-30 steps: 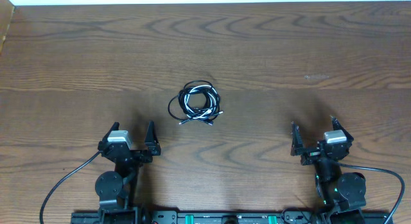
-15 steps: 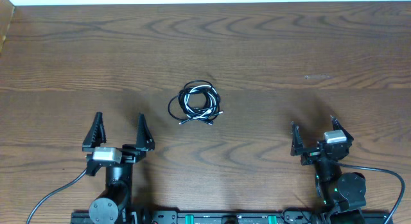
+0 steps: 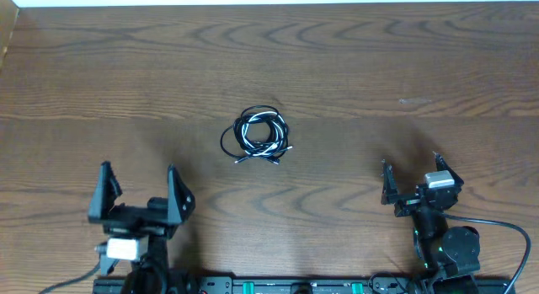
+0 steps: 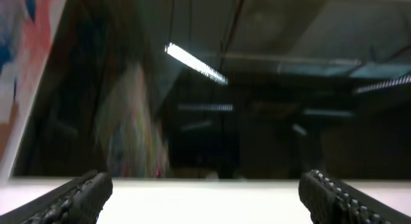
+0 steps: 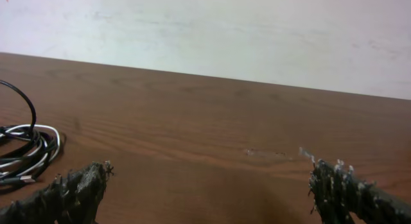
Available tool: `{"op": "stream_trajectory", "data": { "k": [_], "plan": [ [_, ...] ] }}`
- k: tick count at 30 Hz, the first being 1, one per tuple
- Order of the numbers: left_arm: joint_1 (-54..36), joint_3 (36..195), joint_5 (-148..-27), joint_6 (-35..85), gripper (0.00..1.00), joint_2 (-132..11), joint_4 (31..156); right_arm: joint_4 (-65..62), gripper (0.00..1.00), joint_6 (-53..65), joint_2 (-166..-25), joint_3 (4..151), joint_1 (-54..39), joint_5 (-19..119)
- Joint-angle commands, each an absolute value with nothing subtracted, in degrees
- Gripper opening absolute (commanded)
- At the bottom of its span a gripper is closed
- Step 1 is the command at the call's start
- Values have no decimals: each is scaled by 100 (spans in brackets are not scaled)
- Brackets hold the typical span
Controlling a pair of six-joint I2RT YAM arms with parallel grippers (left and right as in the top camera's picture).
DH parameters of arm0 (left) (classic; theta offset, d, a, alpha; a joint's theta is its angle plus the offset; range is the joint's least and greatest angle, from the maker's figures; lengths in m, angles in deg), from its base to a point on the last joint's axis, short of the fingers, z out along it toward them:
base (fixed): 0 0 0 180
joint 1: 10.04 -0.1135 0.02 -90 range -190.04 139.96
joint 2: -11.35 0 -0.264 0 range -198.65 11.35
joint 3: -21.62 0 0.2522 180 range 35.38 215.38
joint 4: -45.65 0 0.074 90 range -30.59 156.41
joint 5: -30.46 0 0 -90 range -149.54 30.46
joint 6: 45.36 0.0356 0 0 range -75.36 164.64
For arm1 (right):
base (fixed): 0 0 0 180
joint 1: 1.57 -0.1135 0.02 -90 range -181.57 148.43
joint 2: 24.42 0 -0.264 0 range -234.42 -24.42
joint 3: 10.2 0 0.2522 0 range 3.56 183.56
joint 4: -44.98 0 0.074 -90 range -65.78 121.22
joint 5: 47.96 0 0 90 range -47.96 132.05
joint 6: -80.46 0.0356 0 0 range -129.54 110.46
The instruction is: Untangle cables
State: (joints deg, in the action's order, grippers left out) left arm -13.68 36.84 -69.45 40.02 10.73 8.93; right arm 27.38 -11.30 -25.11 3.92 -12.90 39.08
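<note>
Only the left gripper (image 3: 139,172) has moved; the cables (image 3: 257,132) lie as before, bunched in one knot in the middle of the table (image 3: 379,58), untouched. That gripper has tipped up and back, wide open and empty. The right gripper (image 3: 413,172) waits open too, facing them from well apart.

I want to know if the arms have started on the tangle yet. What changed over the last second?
The left gripper swung left and tipped upward, so its wrist camera now faces the ceiling. Its jaws are open and hold nothing. Nothing was grasped or released. The cables lie in the same tangled bundle, and the right gripper stayed put, open.
</note>
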Motion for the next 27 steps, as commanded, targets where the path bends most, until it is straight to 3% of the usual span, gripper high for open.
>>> {"op": "stream_trajectory", "data": {
  "k": [1, 27],
  "plan": [
    [-1349, 3878, -6893, 3965, 98, 1106, 635, 2712, 99, -1180, -2484, 387, -1329, 3924],
    [-1349, 4129, -7203, 3034, 98, 1106, 1372, 2712, 99, -1180, -2484, 387, -1329, 3924]
  ]
}}
